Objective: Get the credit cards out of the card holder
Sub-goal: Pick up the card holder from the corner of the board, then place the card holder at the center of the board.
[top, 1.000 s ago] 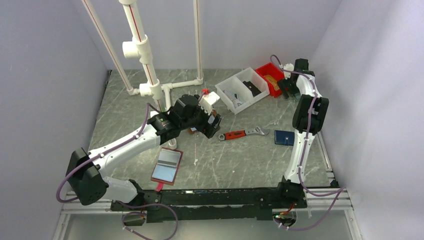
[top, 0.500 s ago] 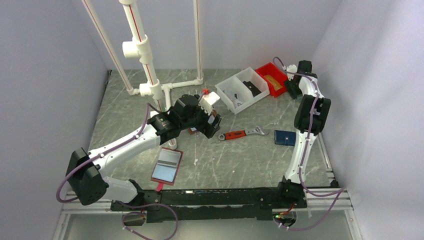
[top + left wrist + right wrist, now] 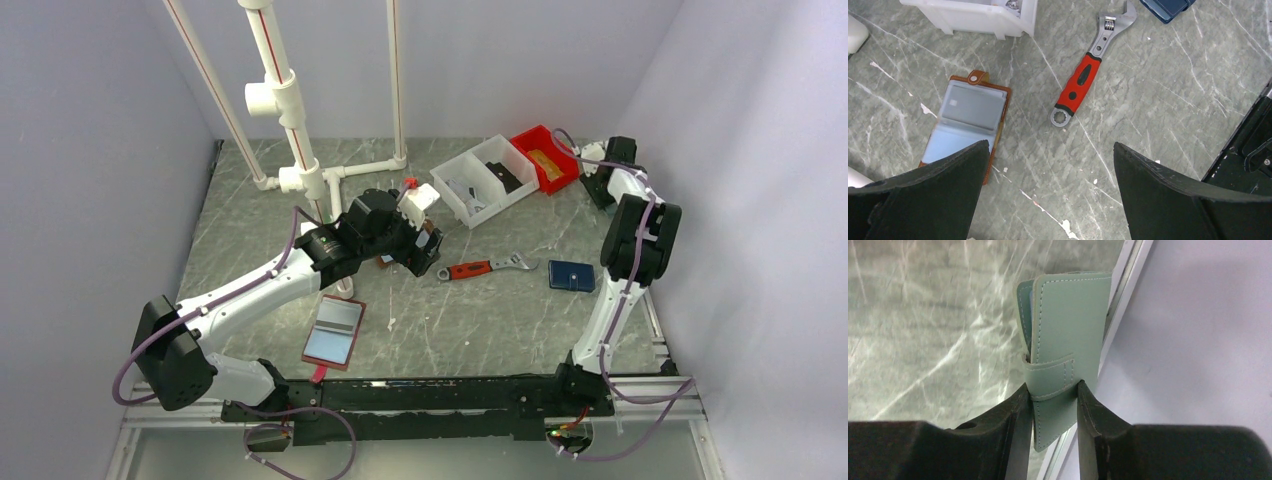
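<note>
Pale walls close in a grey-green, marble-veined table (image 3: 480, 310). At its far right edge, against the wall, the right pincer (image 3: 1052, 390) clenches the card holder (image 3: 1068, 325), one finger pressed to each face. It is a mint-green, leather-like folder with pale stitching, folded shut, its strap wrapped across. No credit cards show; by my reading none is out yet, so opening and emptying remain. The left pincer (image 3: 1049, 147) hangs released above a red-handled wrench (image 3: 1083, 82) and a brown-edged folder (image 3: 968, 120) near mid-table.
</note>
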Tool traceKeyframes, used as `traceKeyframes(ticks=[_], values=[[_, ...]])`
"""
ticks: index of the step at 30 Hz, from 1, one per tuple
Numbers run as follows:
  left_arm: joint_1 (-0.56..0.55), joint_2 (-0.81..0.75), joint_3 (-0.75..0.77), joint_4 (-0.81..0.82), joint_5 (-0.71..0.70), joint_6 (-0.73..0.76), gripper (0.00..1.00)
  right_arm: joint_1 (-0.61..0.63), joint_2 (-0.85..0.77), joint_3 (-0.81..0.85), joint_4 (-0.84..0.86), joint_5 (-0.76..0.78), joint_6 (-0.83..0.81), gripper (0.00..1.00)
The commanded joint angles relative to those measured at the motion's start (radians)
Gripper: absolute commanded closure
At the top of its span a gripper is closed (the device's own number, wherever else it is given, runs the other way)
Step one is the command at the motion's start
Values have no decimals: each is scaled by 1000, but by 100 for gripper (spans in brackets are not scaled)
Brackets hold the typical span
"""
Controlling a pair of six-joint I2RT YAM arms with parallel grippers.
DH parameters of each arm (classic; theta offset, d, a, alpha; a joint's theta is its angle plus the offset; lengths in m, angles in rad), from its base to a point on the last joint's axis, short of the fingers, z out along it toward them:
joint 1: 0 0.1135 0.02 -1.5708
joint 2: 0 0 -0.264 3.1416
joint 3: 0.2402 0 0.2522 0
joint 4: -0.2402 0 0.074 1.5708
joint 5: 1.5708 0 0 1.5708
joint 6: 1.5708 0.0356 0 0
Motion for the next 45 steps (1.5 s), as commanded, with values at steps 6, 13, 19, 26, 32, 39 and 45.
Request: traceKeyframes(ticks=[6,13,19,26,32,39,45], values=[[15,-2,10,11,50,-6,1,-24,-251,-238,-101,-161,63,91],[16,-22,-10,54,210,4,1,-20,-476,-336,-225,-375,120,93],[13,-28,-35,102,365,26,1,35,-638,-388,-335,-570,158,93],[7,-24,-42,108,439,34,3,165,-752,-458,-386,-733,224,99],[7,-46,-62,124,444,86,3,281,-800,-536,-408,-925,247,100],[6,-54,-72,125,435,110,2,391,-797,-645,-375,-1066,255,100],[7,-46,-78,127,438,117,2,449,-726,-704,-318,-1103,278,100]])
